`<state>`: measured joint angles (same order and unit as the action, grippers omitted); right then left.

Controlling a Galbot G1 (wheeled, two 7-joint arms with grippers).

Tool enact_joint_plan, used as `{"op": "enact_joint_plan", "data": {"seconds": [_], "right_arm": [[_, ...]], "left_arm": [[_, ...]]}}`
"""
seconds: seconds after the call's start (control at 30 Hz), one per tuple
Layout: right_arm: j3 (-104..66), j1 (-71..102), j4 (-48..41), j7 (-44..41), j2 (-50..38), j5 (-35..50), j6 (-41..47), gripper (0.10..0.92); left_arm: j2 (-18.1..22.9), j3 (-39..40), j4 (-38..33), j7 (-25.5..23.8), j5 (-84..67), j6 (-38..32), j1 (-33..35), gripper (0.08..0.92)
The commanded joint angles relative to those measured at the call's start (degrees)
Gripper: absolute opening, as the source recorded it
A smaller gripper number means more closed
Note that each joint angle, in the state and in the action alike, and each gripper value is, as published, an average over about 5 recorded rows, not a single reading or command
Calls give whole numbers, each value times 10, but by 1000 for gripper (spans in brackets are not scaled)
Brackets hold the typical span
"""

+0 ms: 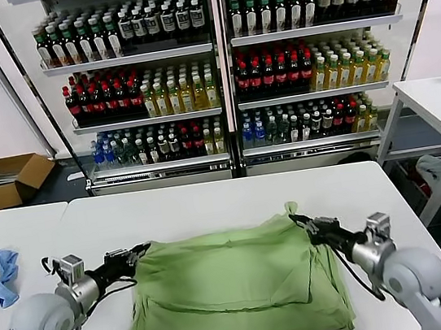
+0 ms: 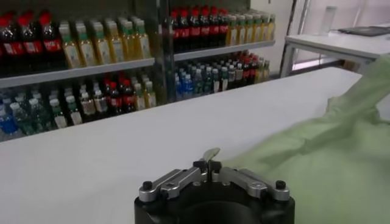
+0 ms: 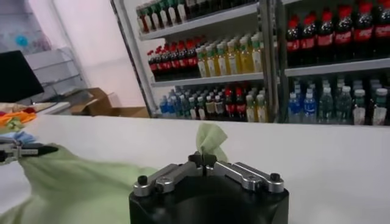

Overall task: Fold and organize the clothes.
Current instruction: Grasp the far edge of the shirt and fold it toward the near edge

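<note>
Both arms: rounded light-grey shells, silver cylindrical wrist sections, small boxy silver module atop each wrist. Black cables loop along forearms. Left gripper (image 1: 139, 249) and right gripper (image 1: 297, 221): slim black fingers. Wrist views: black housing, silver linkage bars, black screws.

Shop (stocked drink coolers (image 1: 219, 67))
</note>
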<state>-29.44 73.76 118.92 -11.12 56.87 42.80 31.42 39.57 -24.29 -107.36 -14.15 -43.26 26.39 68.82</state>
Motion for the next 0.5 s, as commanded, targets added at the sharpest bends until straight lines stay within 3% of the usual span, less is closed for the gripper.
{"op": "enact_joint_plan", "data": {"seconds": [0.03,0.3,0.5], "right_arm": [[-90,199,118,-1,20,-22,-7,106],[-99,309,132,-11,49,-92,-55,106],[-109,319,114,-6,48,-146,-63,106]], "left_arm": [[12,-120,-96,0,13,-3,180,89],[39,-167,-111,-4,40,-25,266,89],[47,-158,-76,5,68,-27,287,89]]}}
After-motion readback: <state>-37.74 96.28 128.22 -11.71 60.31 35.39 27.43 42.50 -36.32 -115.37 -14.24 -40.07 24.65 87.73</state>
